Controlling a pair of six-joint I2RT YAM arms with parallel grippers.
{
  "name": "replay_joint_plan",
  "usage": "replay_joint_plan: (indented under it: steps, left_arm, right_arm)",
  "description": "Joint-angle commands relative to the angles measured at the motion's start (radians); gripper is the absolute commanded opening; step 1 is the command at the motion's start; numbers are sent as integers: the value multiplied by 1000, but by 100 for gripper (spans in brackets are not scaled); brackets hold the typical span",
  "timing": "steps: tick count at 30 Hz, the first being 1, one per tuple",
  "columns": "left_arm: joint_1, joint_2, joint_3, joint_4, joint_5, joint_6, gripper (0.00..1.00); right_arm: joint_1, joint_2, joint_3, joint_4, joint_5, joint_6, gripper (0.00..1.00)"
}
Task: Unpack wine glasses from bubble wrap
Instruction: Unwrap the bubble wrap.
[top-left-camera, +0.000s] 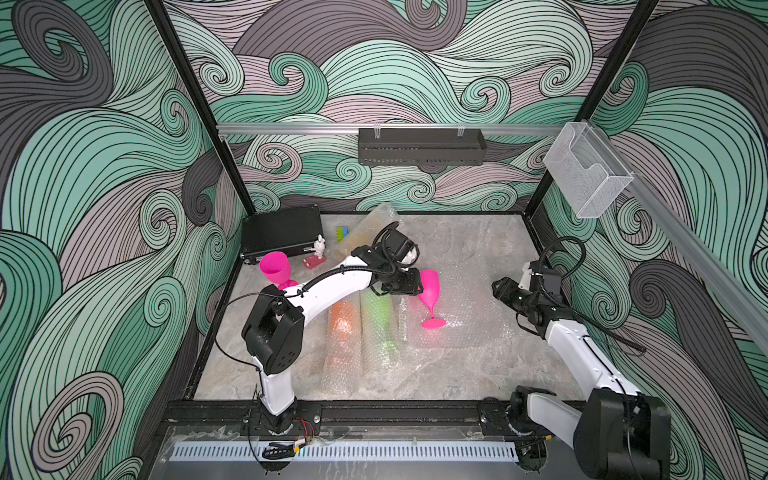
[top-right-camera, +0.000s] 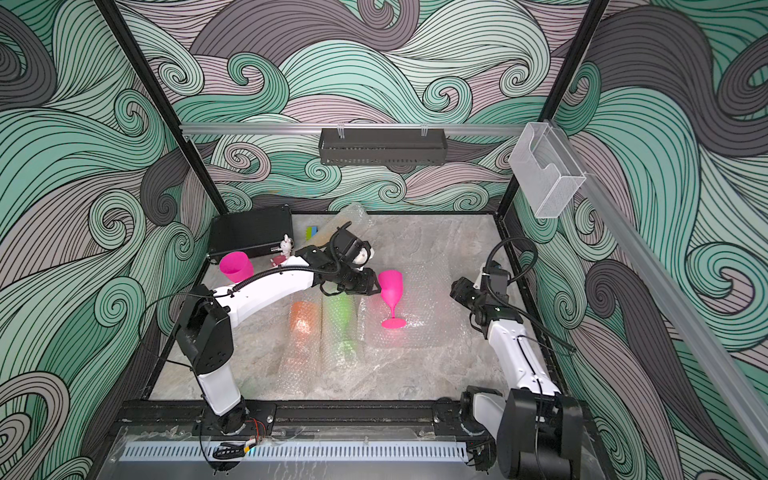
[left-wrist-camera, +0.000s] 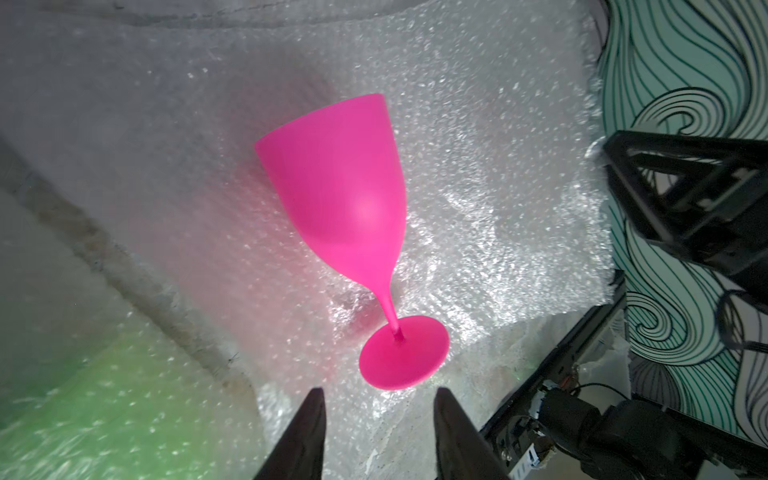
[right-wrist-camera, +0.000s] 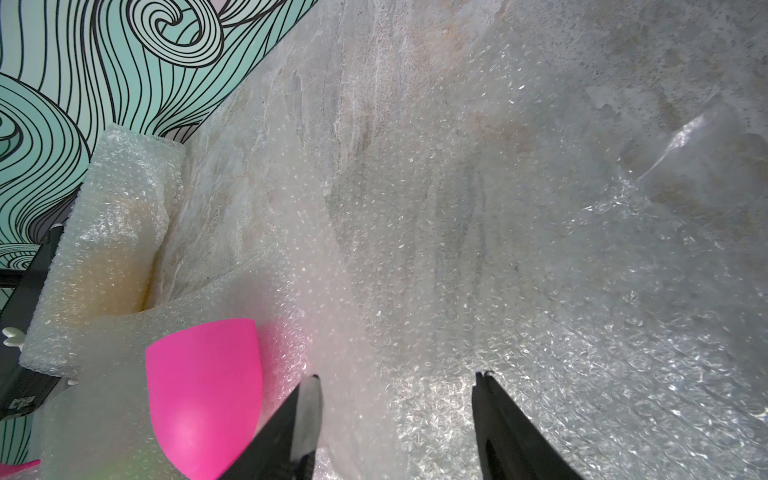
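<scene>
magenta goblet (top-left-camera: 430, 286), teal swirl-patterned walls (top-left-camera: 104, 166)

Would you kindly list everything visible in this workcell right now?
bubble wrap sheet: 1, clear, centre
case: 1, black, back left
bare goblets: 2, magenta, one by the case, one lying on the sheet
wrapped goblets: 3, orange, green, yellowish; two at centre, yellowish at back
rabbit figurine: 1, white, beside the case
block: 1, green-and-blue, near the rabbit
basket: 1, black, back rail
holder: 1, clear, right rail
left pincer: 1, black, open, by the central goblet
right pincer: 1, black, open, above the sheet
</scene>
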Motion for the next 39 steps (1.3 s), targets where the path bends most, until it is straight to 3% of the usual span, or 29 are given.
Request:
replay_joint_plan:
  steps: [1,7,18,25,34,39]
  left_arm:
    - [-11,22,31,23,58,-30,41]
    - [-7,118,-74,92,57,-64,35]
    - [-6,234,-130,124,21,-75,29]
    - [-8,267,-156,111,13,-80,27]
    - [-6,280,-175,118,29,-84,27]
    - [-7,284,-173,112,32,-83,27]
  right_arm:
    - [-5,9,-10,22,-10,9,62]
    - [-8,19,-11,26,-7,10,62]
    - [-43,56,2,46,-21,26,62]
    - [-142,98,26,55,-66,53,71]
    - [-302,178,12,173,-252,173,71]
    - [-340,190,-6,218,-295,211,72]
